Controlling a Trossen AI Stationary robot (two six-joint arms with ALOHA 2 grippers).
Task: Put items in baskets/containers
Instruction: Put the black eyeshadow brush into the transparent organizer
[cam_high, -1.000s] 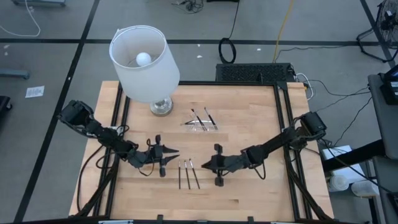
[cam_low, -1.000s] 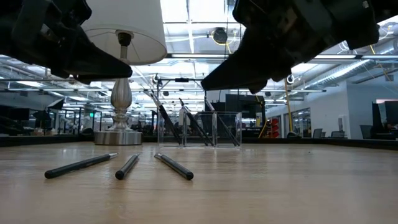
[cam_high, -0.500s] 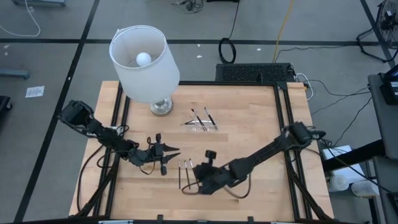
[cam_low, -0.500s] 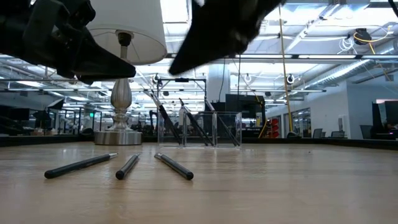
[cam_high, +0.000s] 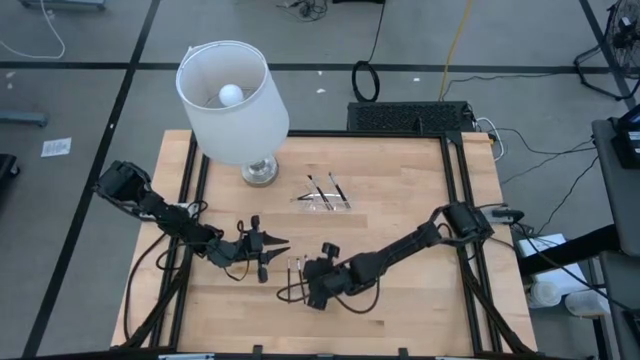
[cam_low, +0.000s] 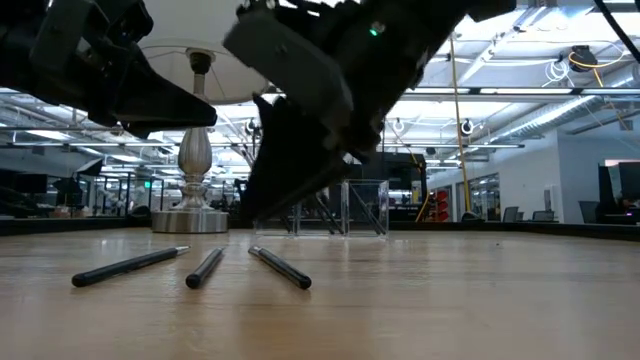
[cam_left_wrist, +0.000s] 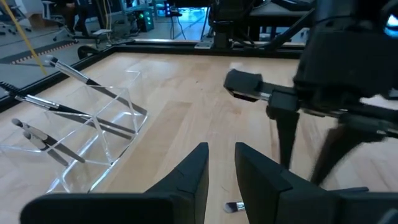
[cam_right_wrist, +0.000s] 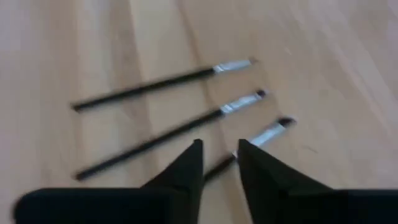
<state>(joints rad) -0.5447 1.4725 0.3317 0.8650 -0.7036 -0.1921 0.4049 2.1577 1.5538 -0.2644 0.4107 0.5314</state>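
The right gripper (cam_right_wrist: 217, 163), fingers narrowly parted, is positioned over three brushes (cam_right_wrist: 171, 132); nothing is held.

No readable text, label, brand, number or sign anywhere in these views.
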